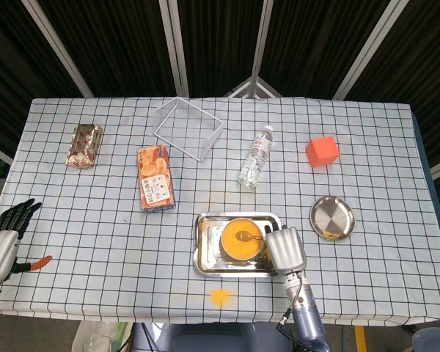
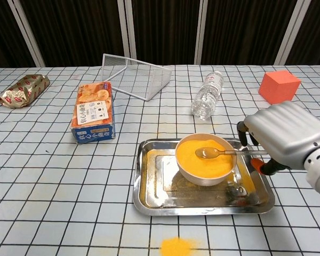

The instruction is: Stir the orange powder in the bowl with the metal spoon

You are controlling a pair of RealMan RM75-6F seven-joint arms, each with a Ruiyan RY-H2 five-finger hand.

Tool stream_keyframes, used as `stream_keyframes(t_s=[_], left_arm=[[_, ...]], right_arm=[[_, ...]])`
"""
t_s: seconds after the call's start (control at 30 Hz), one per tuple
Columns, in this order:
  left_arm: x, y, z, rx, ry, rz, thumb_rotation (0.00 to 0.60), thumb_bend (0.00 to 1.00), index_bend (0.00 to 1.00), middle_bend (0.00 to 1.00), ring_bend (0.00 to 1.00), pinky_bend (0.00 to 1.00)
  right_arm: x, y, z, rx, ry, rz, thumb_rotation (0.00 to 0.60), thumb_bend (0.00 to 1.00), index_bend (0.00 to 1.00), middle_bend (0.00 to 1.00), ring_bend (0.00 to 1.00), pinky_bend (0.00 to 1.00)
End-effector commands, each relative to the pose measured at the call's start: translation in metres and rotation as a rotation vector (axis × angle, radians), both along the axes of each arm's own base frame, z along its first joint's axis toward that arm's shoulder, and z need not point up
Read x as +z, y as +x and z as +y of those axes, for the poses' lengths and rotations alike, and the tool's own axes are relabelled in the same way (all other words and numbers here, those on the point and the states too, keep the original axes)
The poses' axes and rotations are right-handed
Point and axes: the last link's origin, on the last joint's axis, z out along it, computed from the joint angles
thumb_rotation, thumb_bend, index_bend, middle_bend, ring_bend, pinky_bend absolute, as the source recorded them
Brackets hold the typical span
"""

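Right hand (image 2: 285, 140) at spoon handle — bowl in tray, near table edge.

Noted bowl (image 2: 204, 159) of orange powder (image 2: 194, 160) seated in steel tray (image 2: 149, 186); metal spoon (image 2: 218, 153) lying across rim, scoop resting on powder, handle pointing toward right hand. Fingers visible at handle end — could not tell whether gripping. Left hand (image 1: 4, 238) resting at far left table edge, fingers spread, holding nothing. Spotted spilled powder patch (image 2: 175, 247) on checked cloth just in front of tray. Elsewhere: water bottle (image 2: 207, 95), snack box (image 2: 94, 112), orange cube (image 2: 279, 86).

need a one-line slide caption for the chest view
Right hand at the handle of the metal spoon resting in the bowl of orange powder on a steel tray.
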Motion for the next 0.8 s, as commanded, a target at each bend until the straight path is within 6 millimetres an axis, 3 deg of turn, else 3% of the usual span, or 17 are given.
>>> stream_keyframes(t_s=[0.03, 0.8], left_arm=[[0.0001, -0.0001, -0.0001, 0.000, 0.000, -0.001, 0.600, 0.01, 0.00, 0.00, 0.00, 0.00], [0.0007, 0.0002, 0.0000, -0.002, 0.003, -0.005, 0.600, 0.01, 0.00, 0.00, 0.00, 0.00]], right_arm=[[-0.0014, 0.0006, 0.0000, 0.001, 0.002, -0.003, 0.600, 0.42, 0.46, 0.45, 0.63, 0.82], [-0.0084, 0.0044, -0.0017, 0.006, 0.004, -0.012, 0.600, 0.47, 0.53, 0.47, 0.63, 0.82]])
